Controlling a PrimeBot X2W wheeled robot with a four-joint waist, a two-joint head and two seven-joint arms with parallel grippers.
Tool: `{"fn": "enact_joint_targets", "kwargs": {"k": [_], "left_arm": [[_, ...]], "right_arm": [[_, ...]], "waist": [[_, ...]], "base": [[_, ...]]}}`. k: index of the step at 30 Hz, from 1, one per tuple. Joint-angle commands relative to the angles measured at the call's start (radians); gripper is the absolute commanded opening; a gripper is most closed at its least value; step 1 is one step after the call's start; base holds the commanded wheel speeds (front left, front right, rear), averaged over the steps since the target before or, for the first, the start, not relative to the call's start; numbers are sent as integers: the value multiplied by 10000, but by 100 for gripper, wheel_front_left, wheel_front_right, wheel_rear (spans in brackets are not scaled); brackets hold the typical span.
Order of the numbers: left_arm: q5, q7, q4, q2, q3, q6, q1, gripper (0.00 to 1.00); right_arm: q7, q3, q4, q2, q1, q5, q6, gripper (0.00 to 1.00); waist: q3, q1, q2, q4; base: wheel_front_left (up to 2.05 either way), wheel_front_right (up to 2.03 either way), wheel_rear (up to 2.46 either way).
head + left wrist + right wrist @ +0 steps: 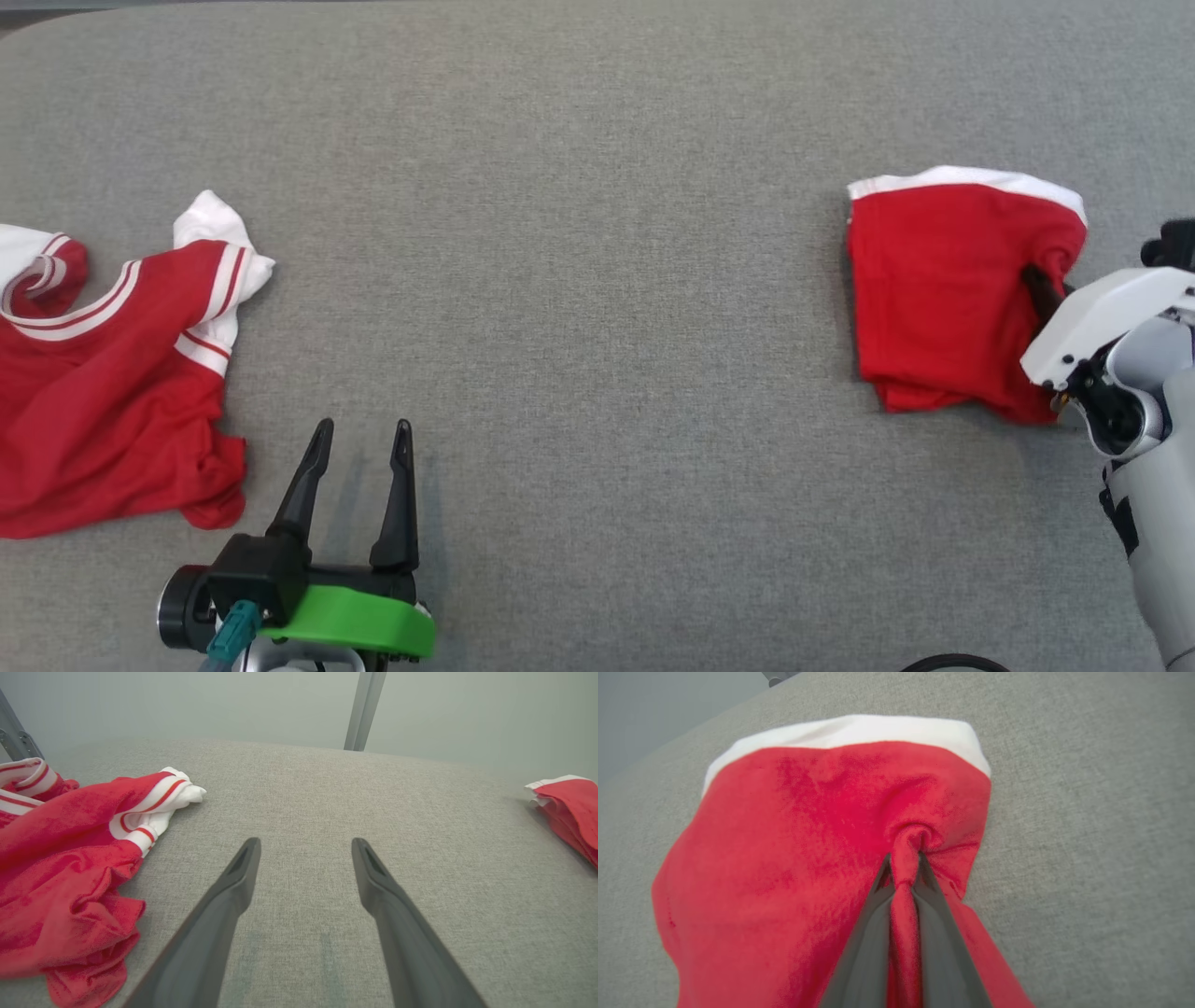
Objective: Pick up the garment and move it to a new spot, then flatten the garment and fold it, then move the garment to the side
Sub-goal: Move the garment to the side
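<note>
left gripper (364,429): jaws spread, empty, at worktop (597,280) near edge | right gripper (905,868): jaws pinching garment (943,280) | garment: folded, worktop right end | jersey (103,401): crumpled, worktop left end

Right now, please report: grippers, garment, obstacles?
Right gripper shut on folded red garment with white edge. Left gripper open, empty. Crumpled red-and-white shirt at far left, not blocking.

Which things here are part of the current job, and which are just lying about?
In the job: folded red garment, pinched by the shut right gripper.
Lying about: crumpled red-and-white garment at the left, untouched; open left gripper beside it; grey table.
</note>
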Motion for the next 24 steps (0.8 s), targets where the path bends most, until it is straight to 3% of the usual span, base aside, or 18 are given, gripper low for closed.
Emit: {"fn": "enact_joint_targets", "kwargs": {"k": [1,7,11,16,24], "left_arm": [[51,-3,-73,26,24,-6,-214,100],[290,-4,-231,26,13,-180,-756,100],[562,-4,-338,27,-164,-364,-1519,100],[624,-4,-460,29,-30,-442,-1850,100],[594,-4,-891,24,339,-482,-1715,100]], "right_arm": [[-27,404,-267,-314,-304,62,1,0],[90,1085,-635,-1350,-1163,-330,-2,0],[490,1059,-695,-2502,-2203,-858,-2,0],[961,831,-411,-3656,-2837,-1491,-2,0],[1423,1324,-277,-5389,-2796,-1893,-2,0]], "waist": [[407,-2,-1,-400],[1233,-2,-1,-794],[2297,-2,-1,-867],[2899,-2,-1,-627],[3141,-2,-1,-175]], "base": [[0,0,0],[0,0,0],[0,0,0],[0,0,0],[0,0,0]]}}
